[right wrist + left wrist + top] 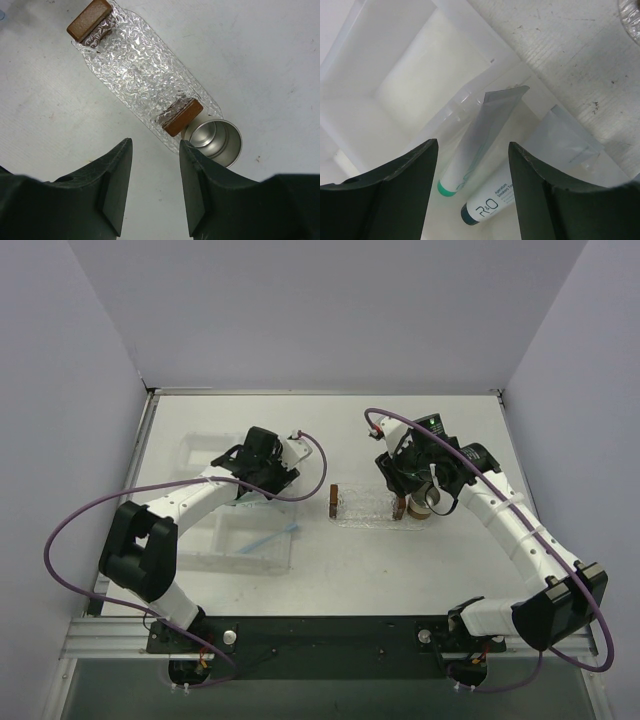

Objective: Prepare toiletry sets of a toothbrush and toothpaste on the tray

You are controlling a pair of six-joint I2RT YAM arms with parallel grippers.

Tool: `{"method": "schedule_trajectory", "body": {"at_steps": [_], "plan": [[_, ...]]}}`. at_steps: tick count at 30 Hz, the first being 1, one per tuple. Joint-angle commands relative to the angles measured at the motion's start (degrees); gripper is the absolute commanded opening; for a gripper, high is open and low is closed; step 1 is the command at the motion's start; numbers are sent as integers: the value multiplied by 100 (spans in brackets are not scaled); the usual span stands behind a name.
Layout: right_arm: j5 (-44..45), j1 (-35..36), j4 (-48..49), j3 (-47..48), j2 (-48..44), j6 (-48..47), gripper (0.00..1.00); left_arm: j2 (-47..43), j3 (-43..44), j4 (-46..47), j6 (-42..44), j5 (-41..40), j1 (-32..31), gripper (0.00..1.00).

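The left claw (472, 145) hangs wide open and empty over two soft grey-white toothpaste tubes (487, 125) in a clear compartment box (385, 55). A thin blue toothbrush (272, 537) lies in the same box. The right claw (155, 145), also open and empty, hovers over the bumpy clear tray (135, 65), which sits beside a shiny metal cup (220, 145) on the white counter (260, 60).

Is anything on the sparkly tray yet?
Yes. The tray shows a brown block at each end of its bumpy clear surface.

Left arm (190, 502) stretched forward, left pincer (472, 147) parted, right arm (510, 530) bent inward, right pincer (155, 144) parted
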Motion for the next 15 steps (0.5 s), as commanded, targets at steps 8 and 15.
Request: {"method": "schedule_trajectory", "body": {"at_steps": [8,15], "plan": [[-85,39,46,-64,65,-57,38,-18,-121,252,-139,-128,-38,68],[-41,39,46,-90,109,-66,38,-88,-235,287,-209,-136,-38,67]]}}
